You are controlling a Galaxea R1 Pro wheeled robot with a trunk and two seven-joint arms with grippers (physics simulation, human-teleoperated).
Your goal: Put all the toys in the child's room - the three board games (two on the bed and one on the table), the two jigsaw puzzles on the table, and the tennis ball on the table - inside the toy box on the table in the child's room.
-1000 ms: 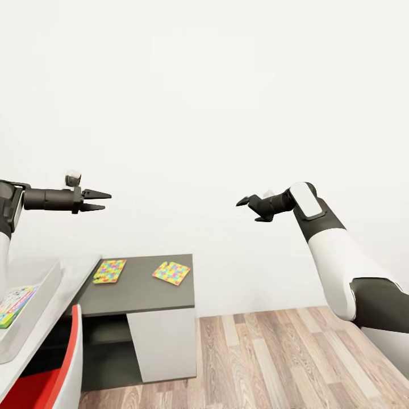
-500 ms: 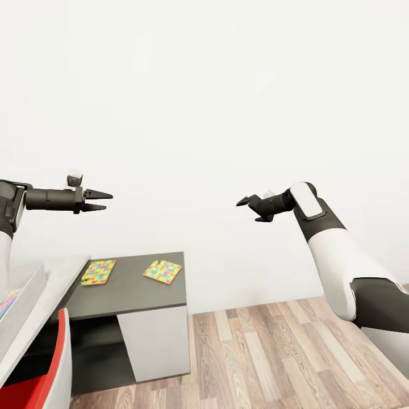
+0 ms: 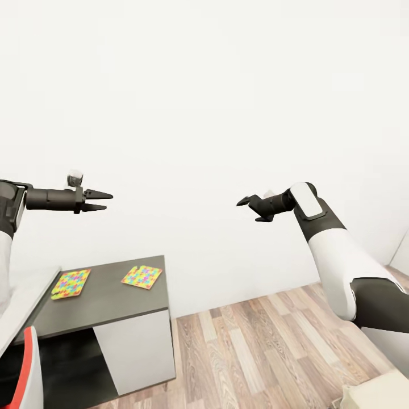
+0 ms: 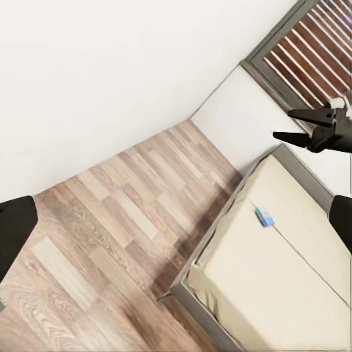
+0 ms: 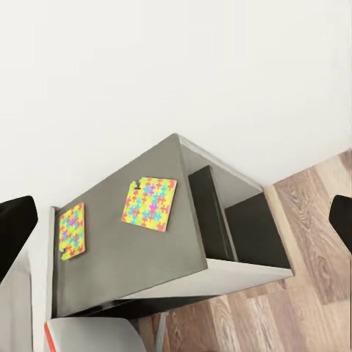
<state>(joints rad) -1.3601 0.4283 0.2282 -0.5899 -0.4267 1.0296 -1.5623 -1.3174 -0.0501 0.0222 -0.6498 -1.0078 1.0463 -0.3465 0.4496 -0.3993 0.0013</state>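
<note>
Two arms up in the air, both w/ nothing in them. Left gripper point(image 3: 102, 201): jaws parted, empty, pointing inward. Well below it, dark side unit of the table point(image 3: 108, 301) w/ two jigsaw puzzles flat on top: one point(image 3: 70, 283) near the edge by the light desk top, the other point(image 3: 141, 276) tilted, just short of the back edge, apart from each other. Past the unit's right edge, bare wood floor point(image 3: 250, 346) between it and the right gripper point(image 3: 251, 208), jaws spread, empty. Left wrist view: bed point(image 4: 293, 271) below the jaws, small blue board game point(image 4: 265, 218) on it.
</note>
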